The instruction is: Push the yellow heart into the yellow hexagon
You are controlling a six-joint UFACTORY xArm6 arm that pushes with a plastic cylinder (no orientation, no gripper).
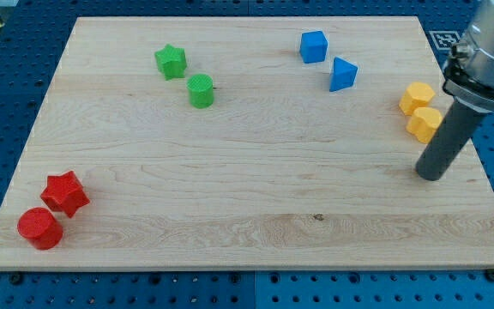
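Two yellow blocks sit at the view's right, touching each other. The upper one (417, 97) is the hexagon and the lower one (424, 124) is the heart. My tip (430, 175) rests on the board just below the lower yellow block, a short gap apart from it. The dark rod rises up and to the right from the tip, its side close to the lower yellow block.
A blue cube (313, 46) and a blue triangular block (343, 75) lie at the top right. A green star (171, 62) and a green cylinder (201, 90) lie at the top left. A red star (65, 193) and a red cylinder (39, 228) lie at the bottom left. The board's right edge (478, 163) is near my tip.
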